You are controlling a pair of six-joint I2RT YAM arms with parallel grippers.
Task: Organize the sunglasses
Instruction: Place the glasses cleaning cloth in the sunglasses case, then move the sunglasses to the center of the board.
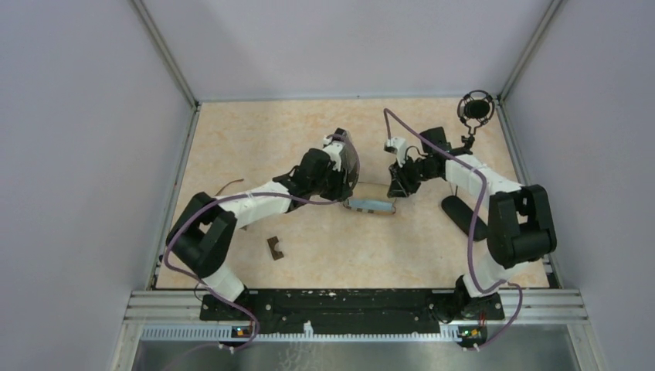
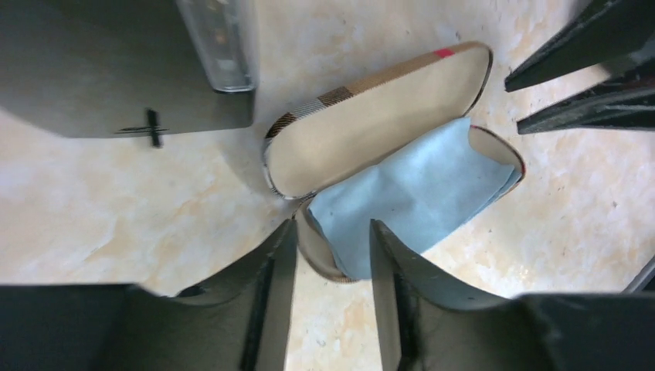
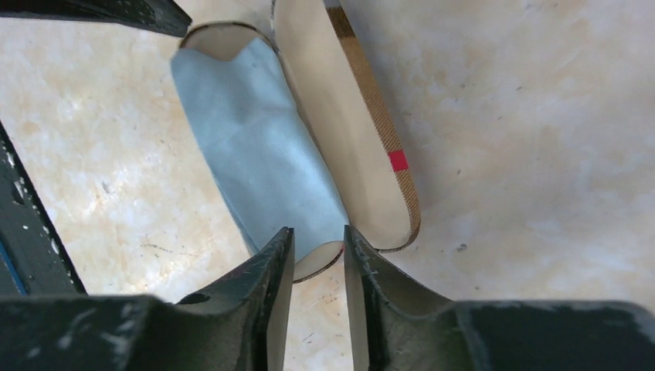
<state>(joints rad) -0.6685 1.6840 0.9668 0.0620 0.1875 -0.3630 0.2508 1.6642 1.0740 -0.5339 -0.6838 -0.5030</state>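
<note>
Where the pale marbled worktop [image 1: 347, 259] comes nearest the arm bases:

- **Item one:** small dark-brown flat piece with a round notch, lying loose on the inner side of the left arm.
- **Item two, right side:** black elongated case [image 1: 462, 216], beside the right arm, no part of the job.
- **Item three, centre:** open beige plaid hard-shell case [image 1: 371, 205], lid laid back, light blue cloth [image 2: 402, 193] lying in the lower half. Its long axis runs left to right, one end toward each arm.
- **Left tool [image 2: 332, 228]:** jaws parted narrowly, poised over the case's left end, holding nothing.
- **Right tool [image 3: 317, 229]:** jaws parted narrower, over the right end, likewise empty.
- **Item four, farther back on the left:** slim brown thin-templed pair of sunglasses [image 1: 230, 184], seen only as a fine curved line.

Governing relation: the only pair lies left of the case and of both tools, so the left arm is judged the nearer for the pick. The case mouth faces up, fit to take a pair laid along its length.
</note>
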